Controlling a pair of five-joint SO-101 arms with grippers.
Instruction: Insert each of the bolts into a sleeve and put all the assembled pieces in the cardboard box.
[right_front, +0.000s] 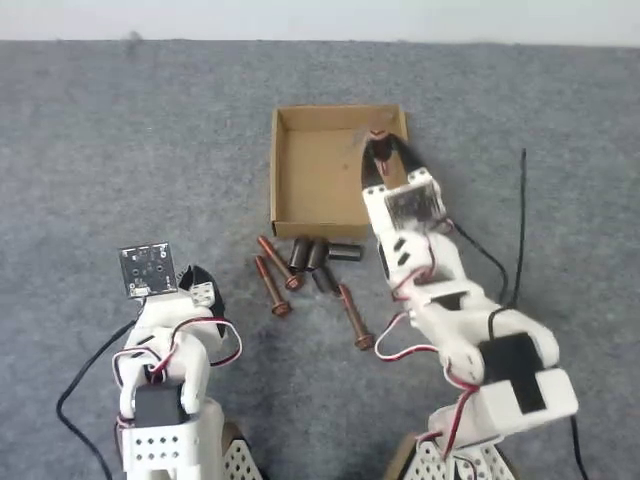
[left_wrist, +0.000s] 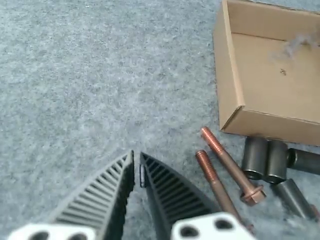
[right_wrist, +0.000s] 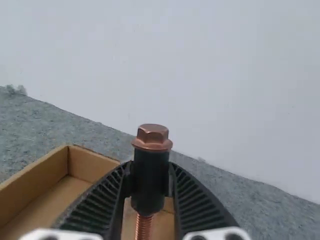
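Right end effector (right_wrist: 150, 169) clamps a sleeve (right_wrist: 149, 185) that hides most of its bolt (right_wrist: 152, 137), above the cardboard box (right_front: 276, 170). Left end effector (left_wrist: 136, 161) is closed to a slit and holds nothing. Loose bolts (right_front: 278, 262) lie at the box's 6 o'clock.

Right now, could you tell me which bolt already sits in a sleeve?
The bolt in the right gripper over the cardboard box; three others lie bare on the carpet.

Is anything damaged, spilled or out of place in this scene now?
Nothing stands out. The right claw grips a sleeved bolt over the cardboard box. The loose bolts and sleeves lie beside the box, not yet assembled.
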